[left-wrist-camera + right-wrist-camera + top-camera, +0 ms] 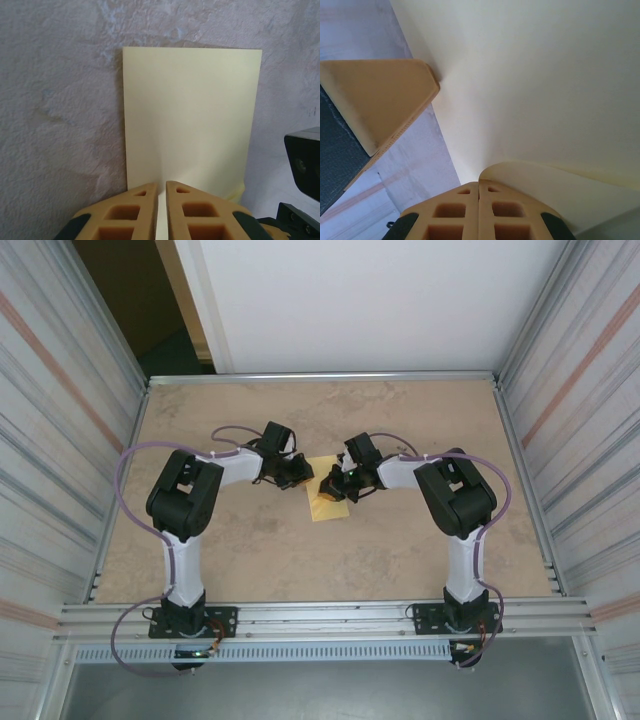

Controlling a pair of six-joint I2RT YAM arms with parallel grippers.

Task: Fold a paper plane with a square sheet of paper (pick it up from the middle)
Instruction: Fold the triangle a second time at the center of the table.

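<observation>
The square sheet of paper (pixel 328 506) is pale yellow and lies mid-table between the two arms. My left gripper (pixel 303 478) reaches it from the left. In the left wrist view the left gripper (pixel 161 184) is slightly open at the near edge of the paper (pixel 192 110), a thin strip of yellow showing between its fingers, and the sheet stretches away flat over the table. My right gripper (pixel 479 182) is shut on a curled-up flap of the paper (pixel 545 75). A finger of the left gripper (pixel 380 100) touches the sheet's edge at the upper left there.
The tabletop (pixel 250 550) is beige and mottled, fenced by metal rails and corrugated side walls (pixel 60 440). The right arm's black body (pixel 302 165) sits close at the right edge of the left wrist view.
</observation>
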